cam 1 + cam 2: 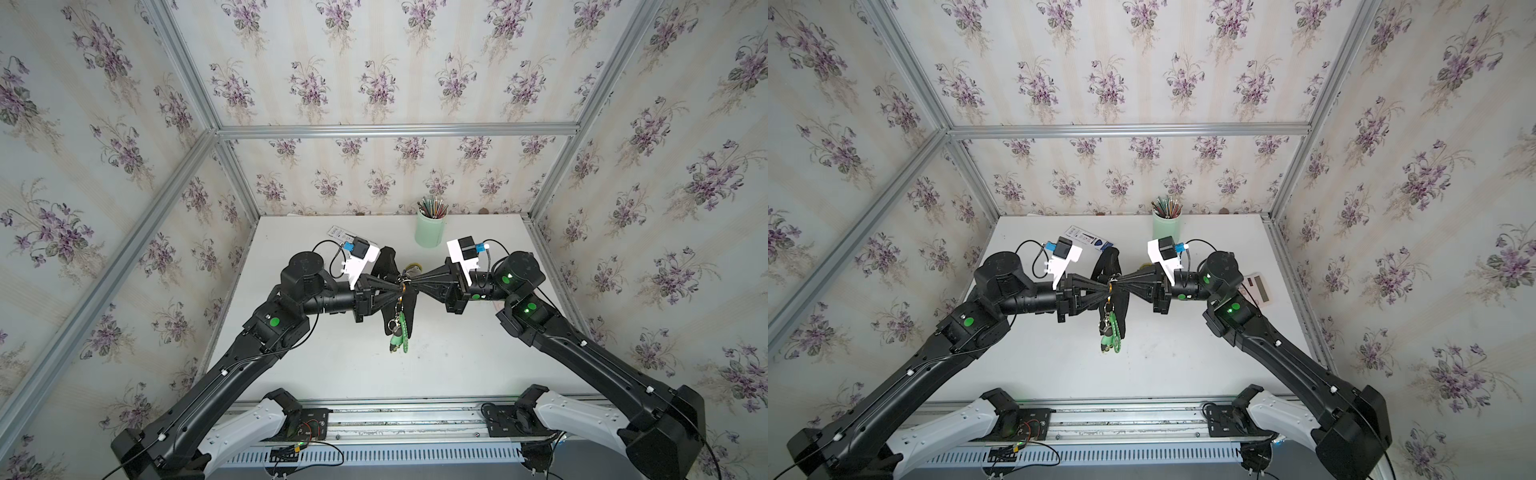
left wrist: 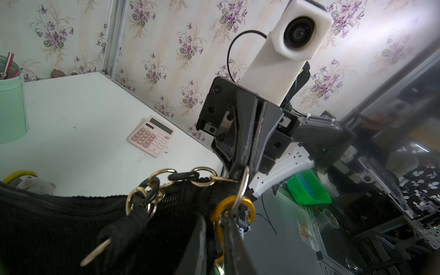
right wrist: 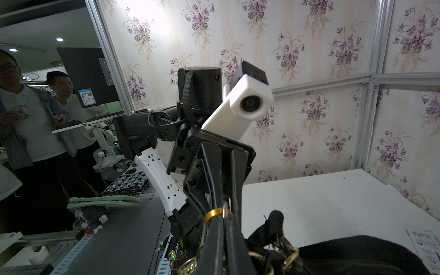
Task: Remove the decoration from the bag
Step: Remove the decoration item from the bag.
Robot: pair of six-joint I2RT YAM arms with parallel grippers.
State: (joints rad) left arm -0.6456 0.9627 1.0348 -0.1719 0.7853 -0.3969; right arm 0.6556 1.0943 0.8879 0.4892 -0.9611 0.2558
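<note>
A: Gold carabiner (image 2: pixel 220 208) pinched in the left gripper (image 1: pixel 395 287), mid-air: why?
B: Right gripper (image 1: pixel 411 284) clamps the silver ring (image 2: pixel 245 183) by the bag (image 1: pixel 410 311), seemingly bracing it to unhook the decoration (image 1: pixel 399 332) dangling over the table (image 1: pixel 457 353).

Top views bright, even, edges bowed (wide lens). Wrist views dimmer; glare on wallpaper (image 3: pixel 152 21), foreground blurred.

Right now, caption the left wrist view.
Right claw holds the silver ring on the bag; left claw grips the gold carabiner hooked on that ring.
</note>
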